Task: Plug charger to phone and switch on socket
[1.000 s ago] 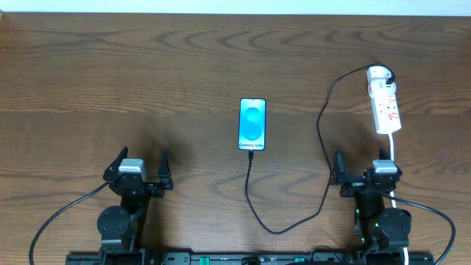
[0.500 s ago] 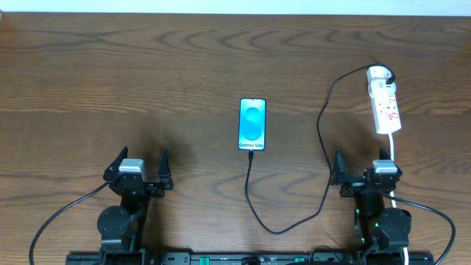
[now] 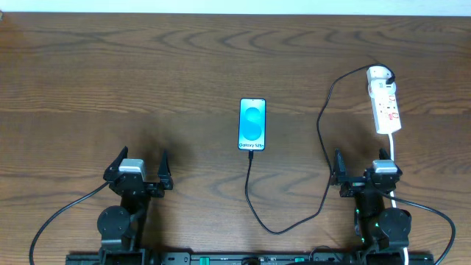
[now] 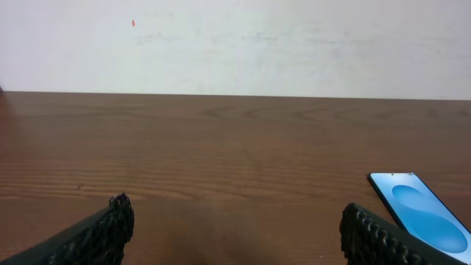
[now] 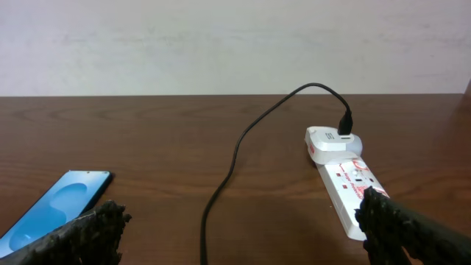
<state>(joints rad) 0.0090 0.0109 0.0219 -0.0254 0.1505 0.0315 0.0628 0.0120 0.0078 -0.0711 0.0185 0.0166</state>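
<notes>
The phone [image 3: 252, 124] lies flat mid-table with its blue screen lit. It also shows in the left wrist view [image 4: 421, 218] and the right wrist view [image 5: 51, 212]. The black charger cable [image 3: 321, 132] runs from the phone's near end, loops toward the front and rises to the white power strip [image 3: 384, 103] at the right, where a white adapter with the black plug [image 5: 344, 121] sits. My left gripper [image 3: 140, 168] is open and empty at the front left. My right gripper [image 3: 363, 170] is open and empty just in front of the strip.
The strip's white cord [image 3: 394, 158] runs down past my right gripper. The brown wooden table [image 3: 147, 73] ends at a pale wall [image 4: 235, 44] at the back.
</notes>
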